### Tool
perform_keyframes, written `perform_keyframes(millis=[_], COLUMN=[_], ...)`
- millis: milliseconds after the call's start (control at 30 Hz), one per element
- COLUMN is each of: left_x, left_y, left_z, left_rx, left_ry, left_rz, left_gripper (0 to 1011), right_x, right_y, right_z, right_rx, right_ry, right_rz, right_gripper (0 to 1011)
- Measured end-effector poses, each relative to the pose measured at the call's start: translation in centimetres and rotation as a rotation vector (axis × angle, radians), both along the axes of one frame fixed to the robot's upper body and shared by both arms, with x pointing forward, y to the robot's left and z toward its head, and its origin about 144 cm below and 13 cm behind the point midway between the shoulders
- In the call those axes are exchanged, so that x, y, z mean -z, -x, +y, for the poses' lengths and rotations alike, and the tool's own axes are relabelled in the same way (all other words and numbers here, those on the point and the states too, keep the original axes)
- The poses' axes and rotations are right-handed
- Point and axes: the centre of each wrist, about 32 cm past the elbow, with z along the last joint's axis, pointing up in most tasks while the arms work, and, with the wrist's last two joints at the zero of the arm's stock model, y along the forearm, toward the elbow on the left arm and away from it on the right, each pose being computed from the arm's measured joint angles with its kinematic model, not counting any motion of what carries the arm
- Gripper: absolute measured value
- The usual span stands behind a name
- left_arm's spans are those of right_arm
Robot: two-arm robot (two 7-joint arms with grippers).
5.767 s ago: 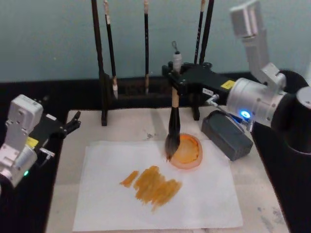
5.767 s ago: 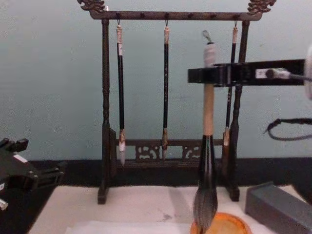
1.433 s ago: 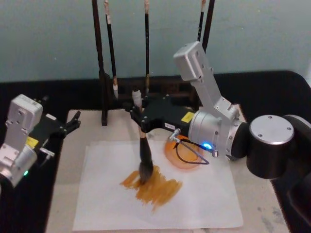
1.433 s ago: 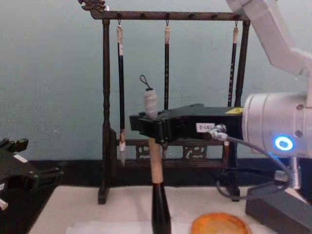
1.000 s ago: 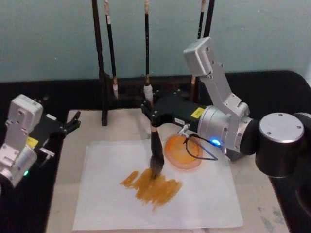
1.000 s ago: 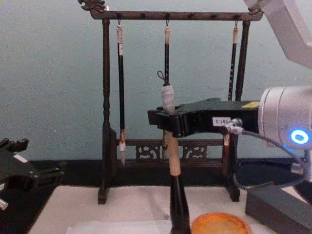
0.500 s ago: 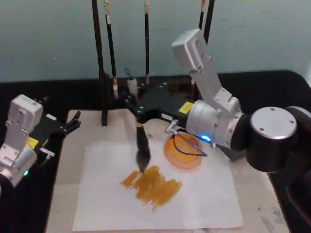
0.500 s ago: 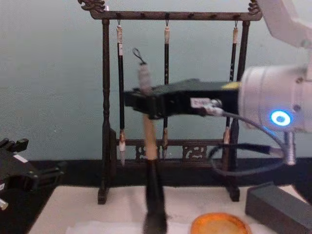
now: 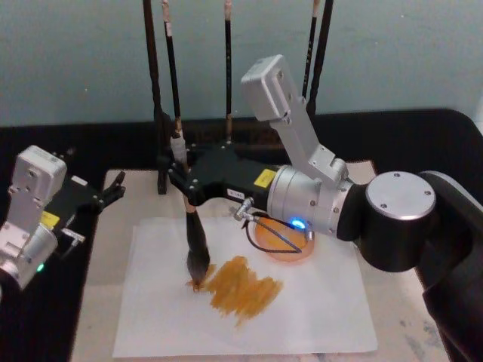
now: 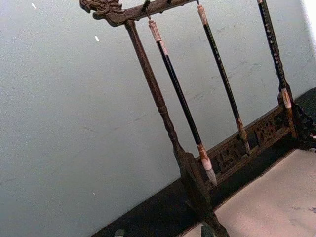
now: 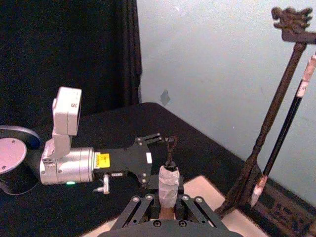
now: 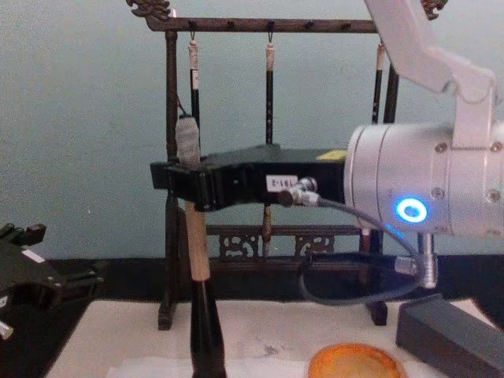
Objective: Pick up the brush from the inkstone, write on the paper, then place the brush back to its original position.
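Writing cleanly calls for the right gripper (image 9: 186, 194), clenched on the brush (image 9: 195, 243) left of centre in the head view, to drag its tip lightly across the paper (image 9: 317, 309), with the left gripper (image 9: 112, 193) parked far left.

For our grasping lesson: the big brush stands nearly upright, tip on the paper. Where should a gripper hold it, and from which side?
Take the brush by its tan upper handle, under the pale cap, level from the side, as the right gripper holds it. The handle is slim, round and nearly upright, leaving the bristles free on the paper.
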Motion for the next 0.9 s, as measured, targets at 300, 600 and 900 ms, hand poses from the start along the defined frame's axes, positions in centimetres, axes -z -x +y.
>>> perform_keyframes(millis=[300,600,900], left_x=[0.0,0.0,0.0], left_y=[0.0,0.0,0.0], left_z=[0.0,0.0,0.0], left_rx=[0.000,0.000,0.000], left_ry=[0.000,0.000,0.000], left_rz=[0.000,0.000,0.000], left_gripper=[1010,1010,1010], right_x=[0.3,0.1,-0.1], right_y=[0.1,0.3,0.4], right_z=[-0.8,-2.3,-3.2], right_rx=[0.040,0.118,0.153], right_ry=[0.033,0.066,0.060], right_rz=[0.026,0.023,0.019], right_gripper=[153,152,153])
